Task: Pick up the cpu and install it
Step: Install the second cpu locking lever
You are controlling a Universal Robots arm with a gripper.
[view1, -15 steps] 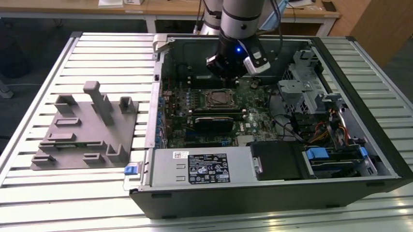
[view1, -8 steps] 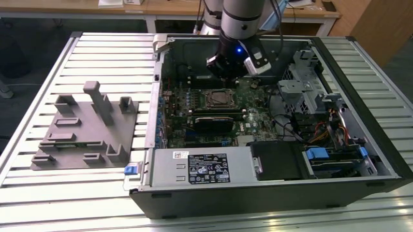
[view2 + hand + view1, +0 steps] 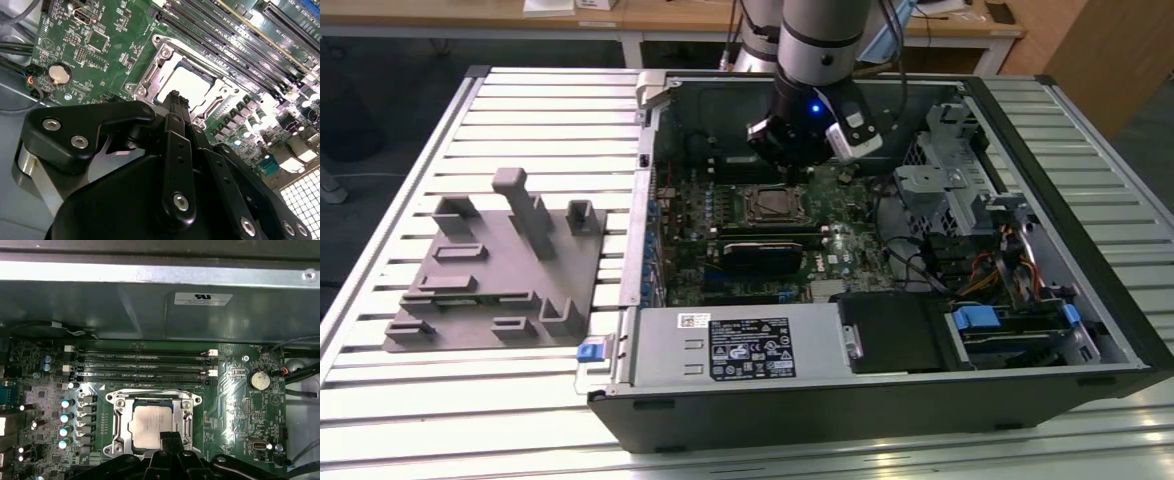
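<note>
Cpu point(image 3: 154, 425) lies flat in the motherboard socket point(image 3: 119, 426), inside the open computer case point(image 3: 1067, 300). Thin, light, stiff and likely fragile, it suits gripping by opposite edges. Pincer point(image 3: 168, 439) hovers just above it, fingers pressed together, holding nothing.

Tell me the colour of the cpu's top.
Pale silver-grey metal. The cpu sits in its socket on the green motherboard; the first wrist view shows it best.
</note>
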